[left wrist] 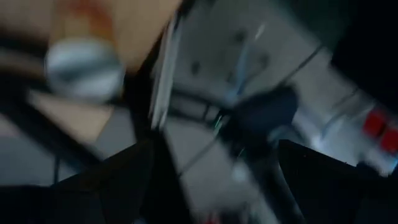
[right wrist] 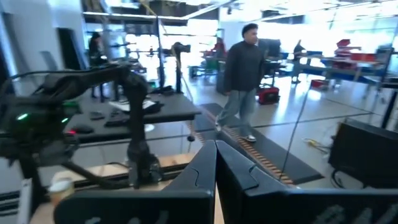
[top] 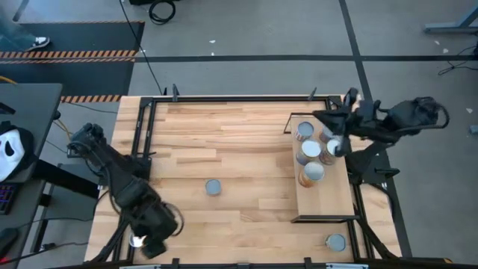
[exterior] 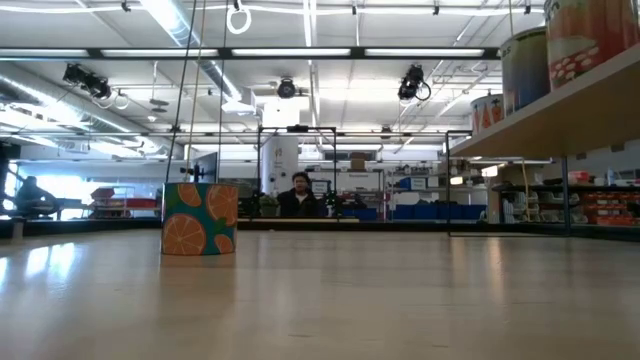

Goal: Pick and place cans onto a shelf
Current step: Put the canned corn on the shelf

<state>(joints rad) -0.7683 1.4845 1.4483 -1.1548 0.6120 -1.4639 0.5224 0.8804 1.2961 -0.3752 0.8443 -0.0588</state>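
Several cans [top: 311, 151] with silvery tops stand in a cluster on the far half of the light-wood shelf [top: 328, 200] at the table's right. One can [top: 213, 187] stands on the table's middle; in the low view it shows an orange-fruit label [exterior: 199, 218]. Another can [top: 335, 241] stands at the near right. A fourth can [top: 137, 240] sits at the near left corner beside my left gripper [top: 149, 240], which is open and clear of it. That can also shows in the left wrist view [left wrist: 84, 62]. My right gripper [top: 328, 123] is shut and empty above the shelf's far end.
A black metal frame [top: 149, 134] runs round the tabletop's edges. In the low view the shelf [exterior: 560, 115] stands raised at the right with cans [exterior: 525, 65] on it. A person [right wrist: 242, 81] walks in the room beyond the table.
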